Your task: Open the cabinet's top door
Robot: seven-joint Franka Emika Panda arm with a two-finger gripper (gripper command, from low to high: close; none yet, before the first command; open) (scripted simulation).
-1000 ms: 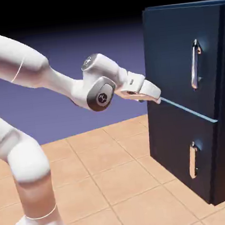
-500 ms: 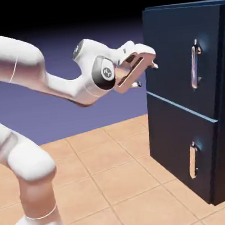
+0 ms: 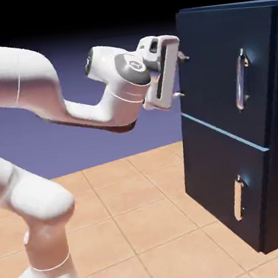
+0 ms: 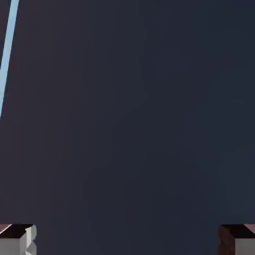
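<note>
So my fingers [image 3: 183,74] are spread wide with nothing in them, one above the other, hovering by the near edge of the cabinet [image 3: 227,174] at top-door height. The top door [image 3: 213,72] looks shut, and its long silver handle [image 3: 240,80] is further along the front, well apart from me. My hand cam just shows dark panel [image 4: 129,119]. Best bet, I think: slide across, square up so the bar sits between the fingers, clamp, then pull along the door's swing.

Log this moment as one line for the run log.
stage: approach | white two-finger gripper: open, empty, facing tall dark navy-blue cabinet | larger top door: shut | long silver bar handle: untouched
</note>
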